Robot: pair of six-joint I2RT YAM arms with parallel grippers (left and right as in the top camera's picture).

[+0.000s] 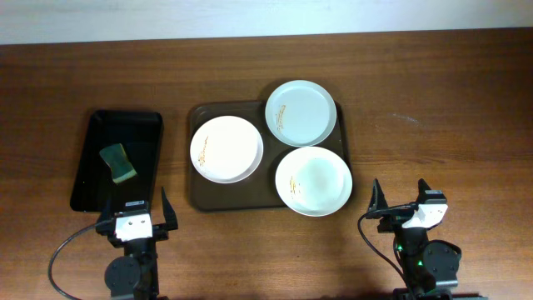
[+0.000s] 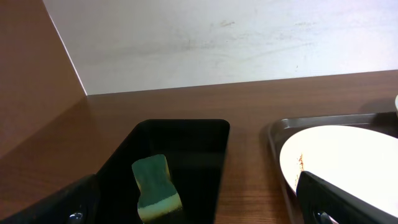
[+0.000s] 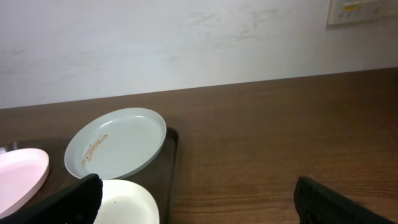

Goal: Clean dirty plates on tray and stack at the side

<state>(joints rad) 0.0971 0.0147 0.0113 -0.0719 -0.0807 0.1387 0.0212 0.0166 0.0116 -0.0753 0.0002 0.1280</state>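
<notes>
Three white plates lie on the dark brown tray (image 1: 237, 197). The left plate (image 1: 226, 148) and the front right plate (image 1: 313, 180) have thin brownish smears. The back right plate (image 1: 301, 112) is faintly bluish. My left gripper (image 1: 136, 210) is open and empty near the table's front, just in front of the black tray. My right gripper (image 1: 400, 198) is open and empty, to the right of the front right plate. The left wrist view shows the left plate (image 2: 348, 162) at the right edge, partly behind a finger. The right wrist view shows the bluish plate (image 3: 118, 149) with a smear, and the open fingers (image 3: 199, 205).
A smaller glossy black tray (image 1: 92, 179) stands left of the brown tray and holds a green and yellow sponge (image 1: 118, 162), also in the left wrist view (image 2: 155, 186). Bare wooden table lies right of the brown tray. A white wall runs along the back.
</notes>
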